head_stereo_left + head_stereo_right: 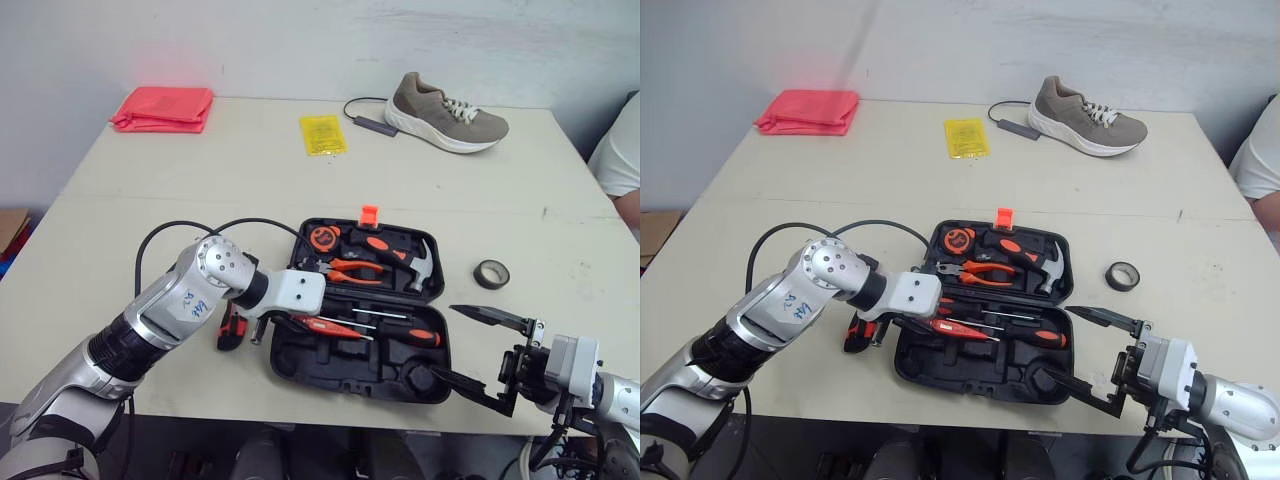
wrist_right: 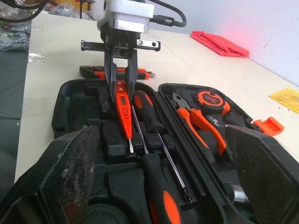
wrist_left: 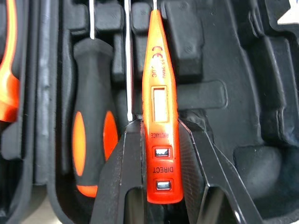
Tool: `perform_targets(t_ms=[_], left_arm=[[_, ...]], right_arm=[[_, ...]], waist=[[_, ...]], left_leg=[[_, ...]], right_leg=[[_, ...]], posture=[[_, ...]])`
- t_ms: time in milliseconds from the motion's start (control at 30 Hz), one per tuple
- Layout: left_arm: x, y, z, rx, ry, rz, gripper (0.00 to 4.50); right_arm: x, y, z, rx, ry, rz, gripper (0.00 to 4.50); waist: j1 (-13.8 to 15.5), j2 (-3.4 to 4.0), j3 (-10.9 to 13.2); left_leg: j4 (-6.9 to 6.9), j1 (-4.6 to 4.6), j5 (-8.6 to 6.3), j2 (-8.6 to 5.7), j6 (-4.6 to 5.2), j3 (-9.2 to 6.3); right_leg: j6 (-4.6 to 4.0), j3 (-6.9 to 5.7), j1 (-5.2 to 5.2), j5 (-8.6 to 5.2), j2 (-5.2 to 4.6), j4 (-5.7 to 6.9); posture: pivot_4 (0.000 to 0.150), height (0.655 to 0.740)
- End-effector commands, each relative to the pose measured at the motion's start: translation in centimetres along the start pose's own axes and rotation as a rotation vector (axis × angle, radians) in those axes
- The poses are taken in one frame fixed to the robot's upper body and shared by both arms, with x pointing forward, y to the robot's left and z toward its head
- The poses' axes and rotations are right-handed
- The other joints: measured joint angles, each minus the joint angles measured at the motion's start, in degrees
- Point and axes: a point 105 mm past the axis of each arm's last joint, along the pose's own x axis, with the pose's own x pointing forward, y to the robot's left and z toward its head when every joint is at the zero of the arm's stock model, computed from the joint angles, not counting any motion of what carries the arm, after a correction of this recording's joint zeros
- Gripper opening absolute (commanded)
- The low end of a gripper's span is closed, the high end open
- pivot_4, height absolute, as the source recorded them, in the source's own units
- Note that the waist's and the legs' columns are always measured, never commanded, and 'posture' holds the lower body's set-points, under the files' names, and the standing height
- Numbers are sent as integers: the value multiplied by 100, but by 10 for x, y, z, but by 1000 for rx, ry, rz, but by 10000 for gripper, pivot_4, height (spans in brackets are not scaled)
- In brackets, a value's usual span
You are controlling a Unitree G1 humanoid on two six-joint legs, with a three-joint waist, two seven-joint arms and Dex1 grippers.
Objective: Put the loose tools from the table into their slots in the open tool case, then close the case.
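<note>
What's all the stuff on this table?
tool case: one, black, open, near front edge
tester pen: one, orange, over the case
screwdrivers: two, black-orange, in case
pliers: one, orange, in case
hammer: one, orange-black handle, in case
tape measure: one, orange-black, in case
knife: one, black-orange, left of case
tape roll: one, black, right of case
shoe: one, tan, far right
cable: one, black, by shoe
packet: one, yellow, far middle
cloth: one, red, far left
person's sleeve: one, white, right edge
left gripper: black, shut on tester pen
right gripper: black, open, beside case
</note>
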Motion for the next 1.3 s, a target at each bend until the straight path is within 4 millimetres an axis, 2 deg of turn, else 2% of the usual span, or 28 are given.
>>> perform_targets(t_ms=[33, 400, 600, 1067, 1133, 1233, 1300], left_arm=[[1, -3, -4, 4, 35, -11, 3154], [8, -7, -24, -24, 144, -27, 3154], [15, -6, -12, -89, 112, -39, 3153], [12, -8, -12, -45, 117, -25, 3152], [10, -9, -12, -28, 117, -33, 13655], [8, -9, -3, -7, 70, -26, 25466], [5, -10, -1, 5, 62, -32, 25466]], right_arm=[[0, -3, 9, -54, -13, -2, 45000], [2, -2, 8, -51, -16, 1, 45000], [3, -1, 6, -47, -20, 2, 45000], [5, -1, 5, -45, -29, 11, 45000], [5, -1, 5, -45, -30, 11, 45000], [5, -2, 5, -46, -30, 12, 45000], [5, -2, 5, -45, -30, 12, 45000]], waist=[[0, 0, 0], [-6, 1, -2], [0, 4, -6], [3, 4, -6], [3, 4, -6], [-2, 7, -8], [-1, 7, -8]], left_leg=[[0, 0, 0, 0, 0, 0], [1, 8, 1, 0, -1, 0], [6, 13, 1, -1, -1, 0], [9, 13, 0, 0, 1, -1], [9, 13, 0, 0, 1, 0], [7, 14, 0, 0, 0, 0], [8, 13, 0, 1, 0, 0]], right_leg=[[0, 0, 0, 0, 0, 0], [-1, 1, 4, -1, 3, 5], [-3, 3, 9, -1, 2, 14], [-2, 6, 11, -1, -1, 17], [-2, 6, 11, -1, -1, 17], [-3, 6, 10, -2, 0, 18], [-3, 6, 8, -2, -1, 21]], posture=[[1500, 7400], [1500, 7400], [1500, 7400], [1500, 7400], [1500, 7400], [1500, 7400], [1500, 7400]])
